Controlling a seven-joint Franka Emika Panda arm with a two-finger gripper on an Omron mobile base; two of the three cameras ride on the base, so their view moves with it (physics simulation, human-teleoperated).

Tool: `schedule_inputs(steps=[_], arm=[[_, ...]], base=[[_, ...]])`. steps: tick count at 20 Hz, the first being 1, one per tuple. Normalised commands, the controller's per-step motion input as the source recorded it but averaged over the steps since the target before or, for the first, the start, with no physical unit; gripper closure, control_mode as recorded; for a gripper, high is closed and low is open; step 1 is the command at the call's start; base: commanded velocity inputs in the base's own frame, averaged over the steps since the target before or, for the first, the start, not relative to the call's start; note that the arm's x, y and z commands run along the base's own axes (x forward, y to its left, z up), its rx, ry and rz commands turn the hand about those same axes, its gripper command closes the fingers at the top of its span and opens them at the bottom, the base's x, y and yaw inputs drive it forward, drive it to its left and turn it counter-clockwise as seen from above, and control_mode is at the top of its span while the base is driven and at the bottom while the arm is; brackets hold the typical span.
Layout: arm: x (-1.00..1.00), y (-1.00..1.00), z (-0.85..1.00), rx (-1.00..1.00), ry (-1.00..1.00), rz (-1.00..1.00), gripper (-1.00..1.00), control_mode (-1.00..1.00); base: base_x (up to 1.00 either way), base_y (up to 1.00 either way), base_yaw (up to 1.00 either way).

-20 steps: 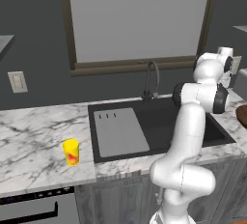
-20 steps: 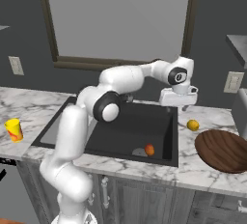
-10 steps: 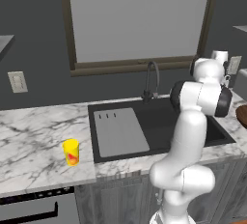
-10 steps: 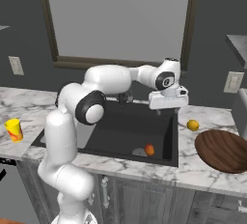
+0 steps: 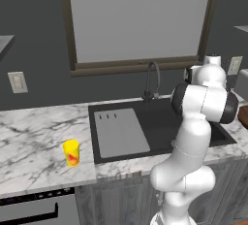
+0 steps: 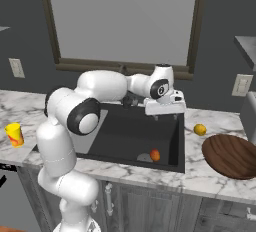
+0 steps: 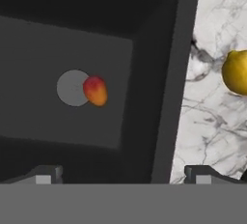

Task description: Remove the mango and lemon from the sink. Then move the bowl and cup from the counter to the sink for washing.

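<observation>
The orange-red mango lies in the black sink beside the round drain; in the hand view the mango touches the drain's right edge. The yellow lemon rests on the marble counter right of the sink, and the lemon shows at the hand view's right edge. My gripper hangs open and empty above the sink's back right part, its fingertips wide apart. The brown bowl sits on the counter at the right. The yellow cup stands left of the sink.
A dark arched faucet rises behind the sink. The grey ribbed drainboard fills the basin's left part. A window frame runs along the wall behind. Wall sockets flank the sink. My own arm reaches across the basin.
The arm has swung left, carrying the open gripper from above the sink's right rim to over the basin and slightly lower. Lemon, mango, bowl and cup have stayed put.
</observation>
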Motion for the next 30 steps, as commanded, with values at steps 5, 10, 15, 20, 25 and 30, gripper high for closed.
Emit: schedule_inputs(steps=[5, 10, 15, 20, 25, 30], arm=[[0.0, 0.17, -0.03, 0.0, -0.08, -0.23, -1.0, -1.0], [0.03, 0.12, -0.03, 0.0, -0.07, -0.14, -1.0, -1.0], [0.02, 0.09, -0.05, 0.0, -0.09, -0.1, -1.0, -1.0], [0.01, 0.1, -0.08, 0.0, -0.11, -0.08, -1.0, -1.0], [0.01, 0.13, -0.05, 0.0, -0.14, -0.05, -1.0, -1.0], [0.02, 0.08, -0.08, 0.0, -0.08, -0.03, -1.0, -1.0]], base=[[0.0, 0.0, 0.0], [0.0, 0.0, 0.0], [0.0, 0.0, 0.0], [0.0, 0.0, 0.0], [0.0, 0.0, 0.0], [0.0, 0.0, 0.0]])
